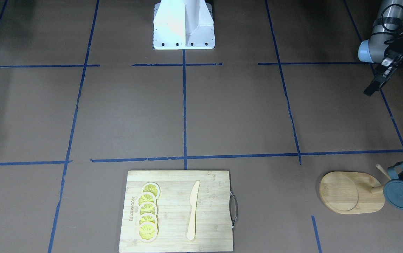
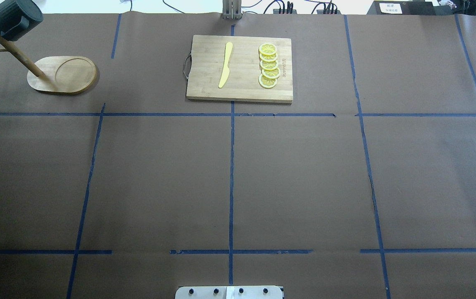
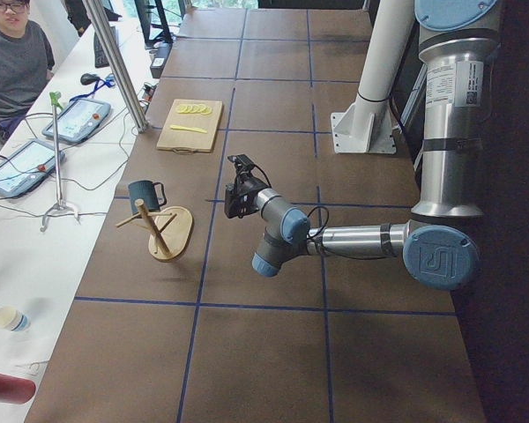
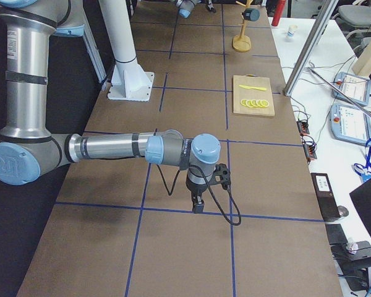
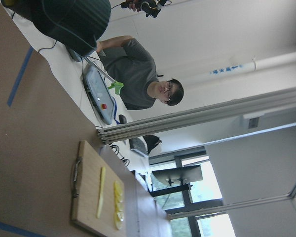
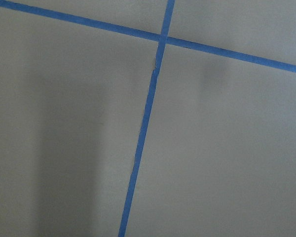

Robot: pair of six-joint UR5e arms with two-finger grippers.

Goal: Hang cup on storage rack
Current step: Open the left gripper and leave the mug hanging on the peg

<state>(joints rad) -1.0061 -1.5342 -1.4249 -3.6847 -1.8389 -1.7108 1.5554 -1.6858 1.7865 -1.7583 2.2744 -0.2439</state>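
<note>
Table [image 1: 222, 116]: cup [image 1: 401, 195] on storage rack [image 1: 338, 191], base outward.

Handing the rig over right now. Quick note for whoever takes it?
Left claw: clear of the rack, nothing in it; it's open.
Right claw: hovers over bare table, far from the job; it's open.
Cup: off the table, hanging on a peg of the storage rack, far-left corner.
Done: cup hung and released.
Left: probably just homing the arms.
</note>
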